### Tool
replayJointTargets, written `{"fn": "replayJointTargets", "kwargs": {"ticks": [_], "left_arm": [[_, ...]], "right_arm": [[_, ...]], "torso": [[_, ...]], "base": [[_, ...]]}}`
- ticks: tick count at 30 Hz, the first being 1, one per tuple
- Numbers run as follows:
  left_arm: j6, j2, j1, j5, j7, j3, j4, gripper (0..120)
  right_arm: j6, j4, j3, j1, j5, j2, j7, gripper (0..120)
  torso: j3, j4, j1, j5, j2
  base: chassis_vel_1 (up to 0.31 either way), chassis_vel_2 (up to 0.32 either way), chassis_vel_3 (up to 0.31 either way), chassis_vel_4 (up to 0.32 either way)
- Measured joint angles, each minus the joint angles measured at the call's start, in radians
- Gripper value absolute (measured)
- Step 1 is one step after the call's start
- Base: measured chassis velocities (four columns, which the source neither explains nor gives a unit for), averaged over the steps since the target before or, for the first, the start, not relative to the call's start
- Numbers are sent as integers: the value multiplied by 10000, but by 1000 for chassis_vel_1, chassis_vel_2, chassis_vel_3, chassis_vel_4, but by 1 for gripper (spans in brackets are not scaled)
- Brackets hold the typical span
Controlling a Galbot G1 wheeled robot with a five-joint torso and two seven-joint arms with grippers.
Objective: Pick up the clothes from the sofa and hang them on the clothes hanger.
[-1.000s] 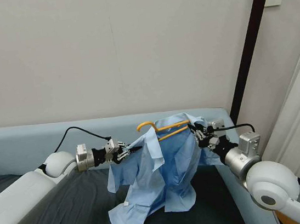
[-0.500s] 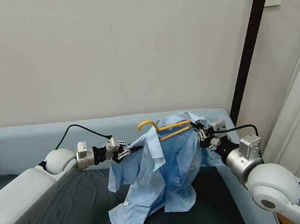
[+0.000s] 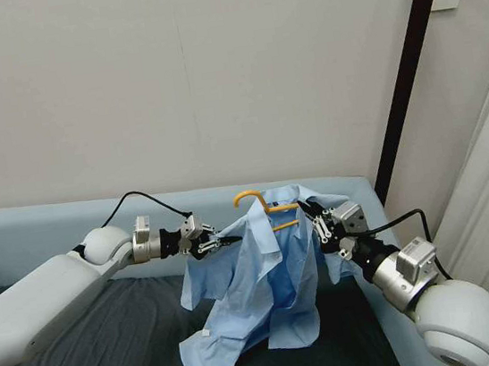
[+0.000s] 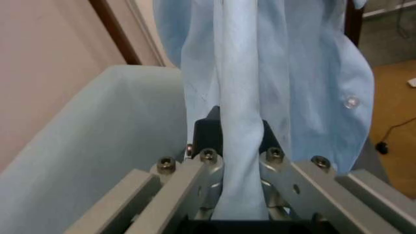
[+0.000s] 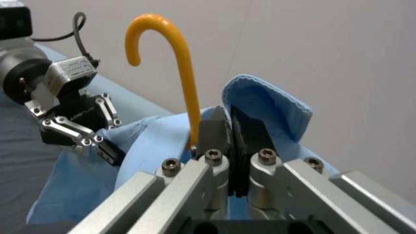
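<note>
Sofa [image 3: 17,233] sits below; shirt [image 3: 268,293] hangs mid-air, draped on the hanger [image 3: 250,198]. Left fingers [image 3: 205,240] pinch its front edge, right fingers [image 5: 211,131] clamp the shirt's shoulder. I'd pull left gently, keeping the hanger level.

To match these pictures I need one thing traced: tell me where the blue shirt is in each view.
Head view: shirt hangs at centre, between left gripper and right gripper.
Left wrist view: shirt mid-picture, pinched in the left gripper.
Right wrist view: shirt behind the right gripper, by the yellow hanger.
Shared landmark: the left gripper.
</note>
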Motion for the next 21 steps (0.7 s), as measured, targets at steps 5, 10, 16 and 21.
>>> {"fn": "replayJointTargets", "kwargs": {"ticks": [5, 10, 16, 21], "left_arm": [[154, -322, -925, -613, 477, 891, 281, 3], [166, -518, -1452, -769, 872, 1152, 718, 3], [116, -585, -2013, -878, 1291, 1453, 1062, 3], [-3, -572, -2345, -919, 1367, 1635, 1071, 3]], "right_arm": [[113, -21, -270, -51, -470, 7, -375, 0], [235, 103, -313, -262, -749, -88, -636, 0], [291, 224, -395, -301, -922, -242, -800, 0], [292, 238, -413, -285, -938, -178, -775, 0]], "torso": [[1, 2, 1, -1, -1], [0, 0, 0, 0, 0], [0, 3, 1, -3, 0], [0, 2, 0, -1, 0]], "base": [[0, 0, 0, 0], [0, 0, 0, 0], [0, 0, 0, 0], [0, 0, 0, 0]]}}
